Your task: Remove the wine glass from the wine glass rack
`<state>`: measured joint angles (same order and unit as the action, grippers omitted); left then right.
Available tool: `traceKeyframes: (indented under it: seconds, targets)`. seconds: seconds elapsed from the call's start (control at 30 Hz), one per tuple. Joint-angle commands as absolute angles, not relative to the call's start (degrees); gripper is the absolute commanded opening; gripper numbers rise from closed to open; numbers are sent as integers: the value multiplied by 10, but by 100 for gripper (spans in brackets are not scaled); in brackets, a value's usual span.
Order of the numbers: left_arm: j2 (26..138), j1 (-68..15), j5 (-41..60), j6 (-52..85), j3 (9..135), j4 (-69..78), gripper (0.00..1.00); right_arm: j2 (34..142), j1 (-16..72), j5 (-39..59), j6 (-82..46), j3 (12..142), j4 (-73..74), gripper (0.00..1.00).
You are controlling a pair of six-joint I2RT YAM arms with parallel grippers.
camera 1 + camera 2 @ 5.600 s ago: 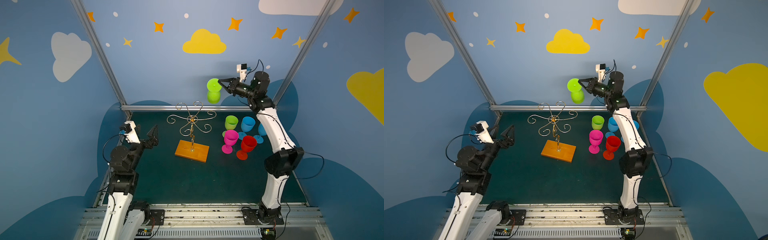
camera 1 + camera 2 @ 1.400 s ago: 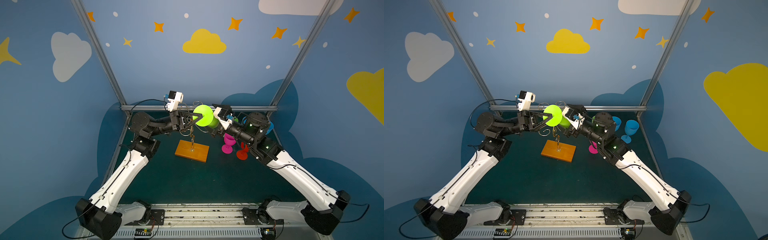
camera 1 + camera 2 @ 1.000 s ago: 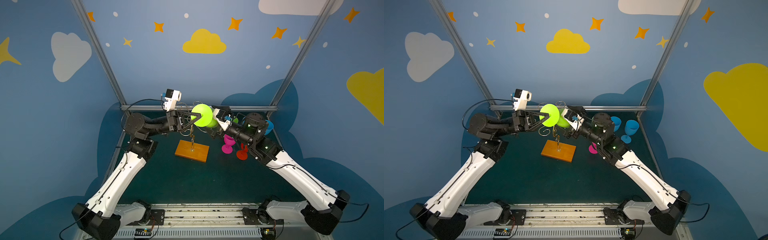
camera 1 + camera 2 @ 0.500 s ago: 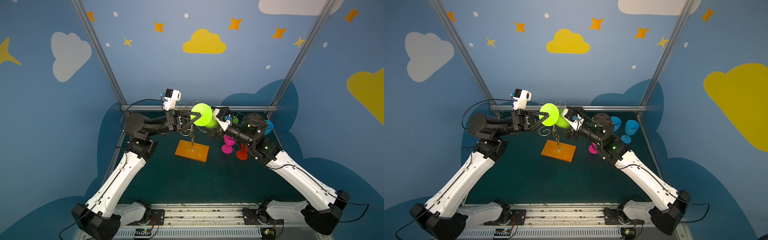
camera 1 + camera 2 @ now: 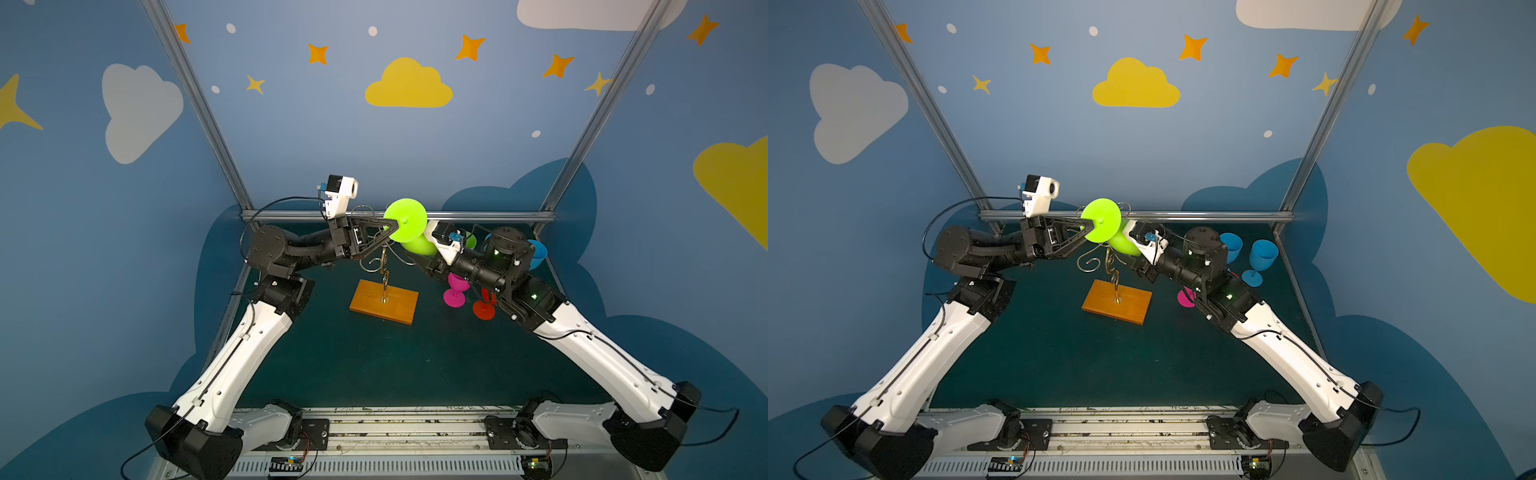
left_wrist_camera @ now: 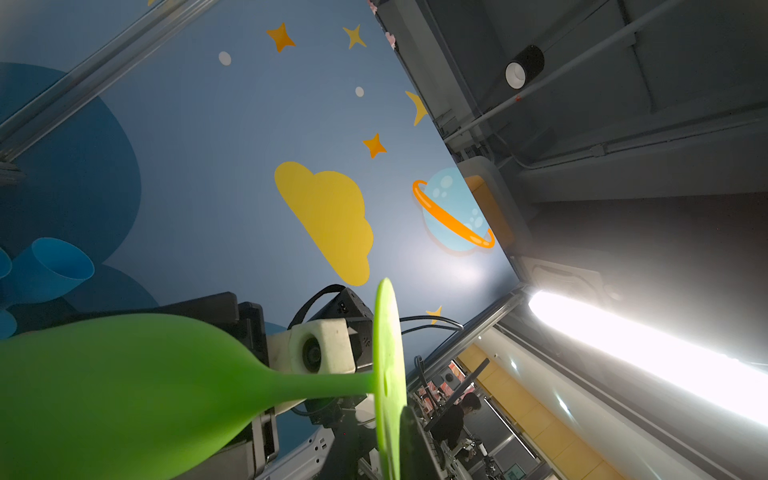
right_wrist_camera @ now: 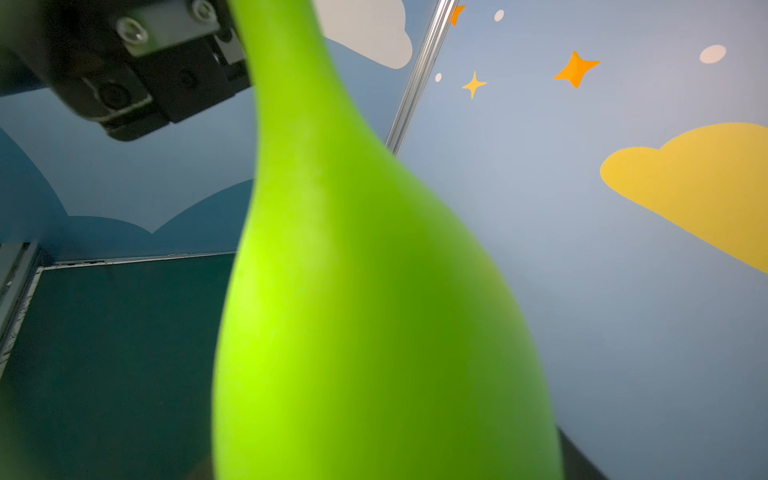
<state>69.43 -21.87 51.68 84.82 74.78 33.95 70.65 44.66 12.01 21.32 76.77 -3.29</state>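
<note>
Left jaws at foot disc (image 6: 386,374), right jaws at bowl (image 7: 374,311): green wine glass (image 5: 411,232) aloft above wine glass rack (image 5: 374,299).
Left tips sit close together on the disc rim; whether they grip, I cannot tell. Right jaws straddle the bowl, contact unclear. Long axis runs arm to arm, foot toward my left, bowl toward my right; the foot is nearer the top cameras.
</note>
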Motion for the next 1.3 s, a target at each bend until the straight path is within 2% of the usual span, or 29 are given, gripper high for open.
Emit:
traceKeyframes:
  seconds: [0.0, 0.1, 0.17, 0.2, 0.3, 0.4, 0.5, 0.6, 0.7, 0.83, 1.03, 1.27]
  targets:
    - [704, -205, 519, 841, 747, 358, 21, 674, 450, 113, 182, 775, -54, 48]
    - [710, -197, 514, 853, 740, 376, 33, 660, 451, 105, 180, 776, -82, 45]
    - [710, -189, 509, 856, 736, 389, 48, 651, 451, 95, 155, 781, -108, 44]
    - [709, -185, 504, 850, 733, 391, 53, 647, 452, 88, 148, 785, -125, 42]
    - [698, -177, 489, 796, 730, 370, 60, 632, 453, 79, 133, 798, -172, 40]
    - [666, -177, 442, 634, 725, 292, 62, 618, 453, 68, 118, 808, -221, 38]
    - [617, -197, 349, 394, 705, 210, 64, 608, 456, 57, 100, 823, -280, 36]
    - [577, -234, 249, 161, 656, 214, 65, 605, 458, 47, 74, 839, -336, 34]
    - [571, -247, 219, 21, 622, 256, 65, 610, 460, 48, 51, 858, -390, 33]
    - [591, -252, 265, -99, 618, 286, 61, 624, 467, 49, 38, 878, -442, 29]
    - [624, -262, 298, -165, 635, 306, 59, 631, 477, 43, 32, 874, -454, 26]
    - [651, -306, 314, -255, 667, 259, 58, 650, 487, 50, 28, 884, -467, 25]
